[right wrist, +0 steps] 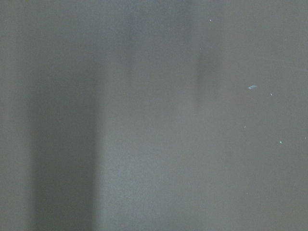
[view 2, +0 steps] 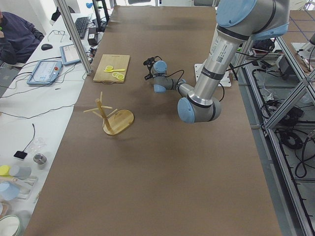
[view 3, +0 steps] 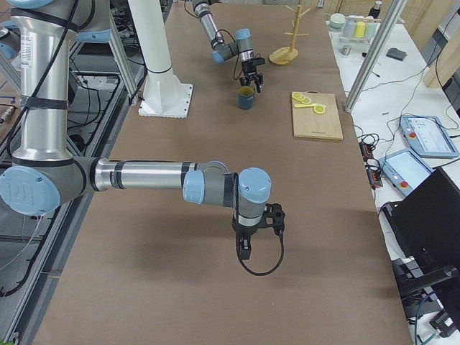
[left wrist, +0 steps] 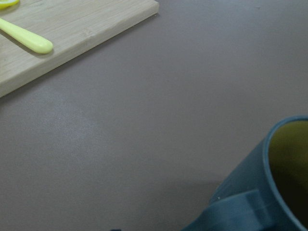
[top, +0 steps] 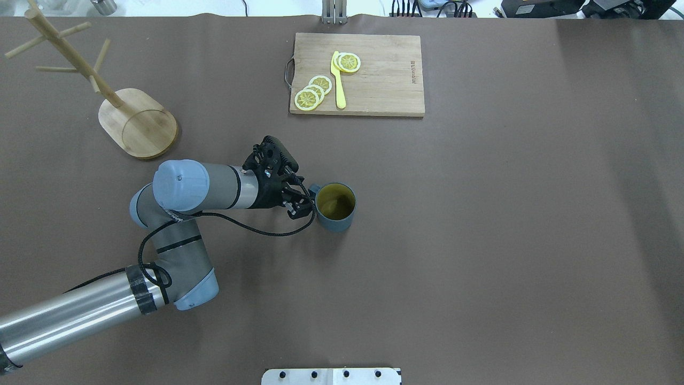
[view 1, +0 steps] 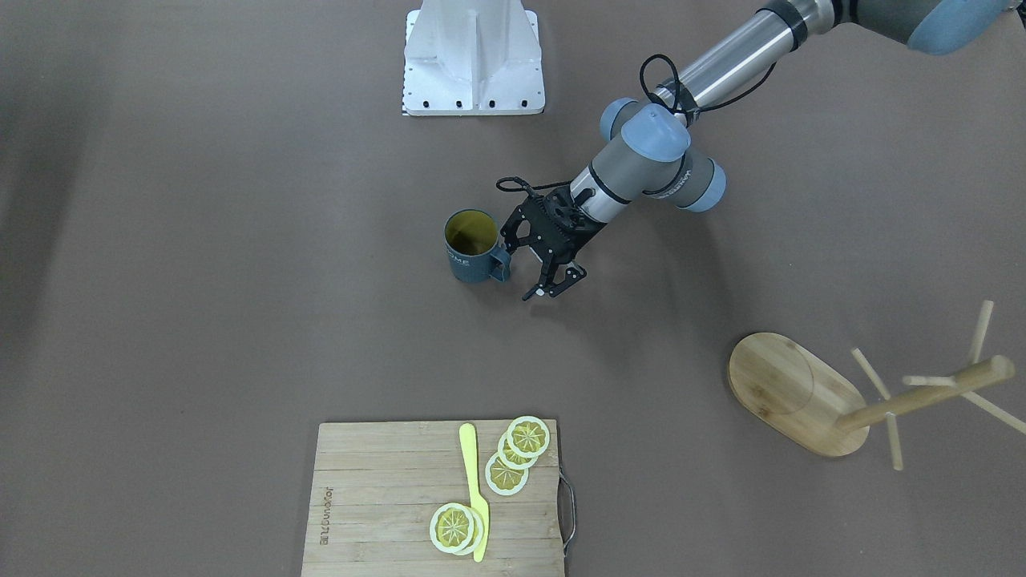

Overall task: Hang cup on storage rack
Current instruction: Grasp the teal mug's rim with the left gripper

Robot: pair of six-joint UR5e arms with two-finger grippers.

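The slate-blue cup (view 1: 471, 250) (top: 335, 206) stands upright mid-table, its yellow inside showing and its handle (view 1: 499, 266) turned toward my left gripper (view 1: 527, 269) (top: 300, 200). That gripper is open, its fingers spread right beside the handle, touching nothing that I can see. The left wrist view shows the cup (left wrist: 269, 192) low at its right edge. The bamboo storage rack (view 1: 789, 393) (top: 139, 128) stands apart on the robot's left, its pegs bare. My right gripper (view 3: 244, 250) shows only in the exterior right view, low over bare table; whether it is open or shut I cannot tell.
A wooden cutting board (view 1: 385, 497) (top: 374, 80) with lemon slices (view 1: 513, 453) and a yellow knife (view 1: 474, 489) lies at the table's far side from the robot. The white robot base plate (view 1: 473, 72) sits at the near side. A person sits beyond the table in the exterior left view.
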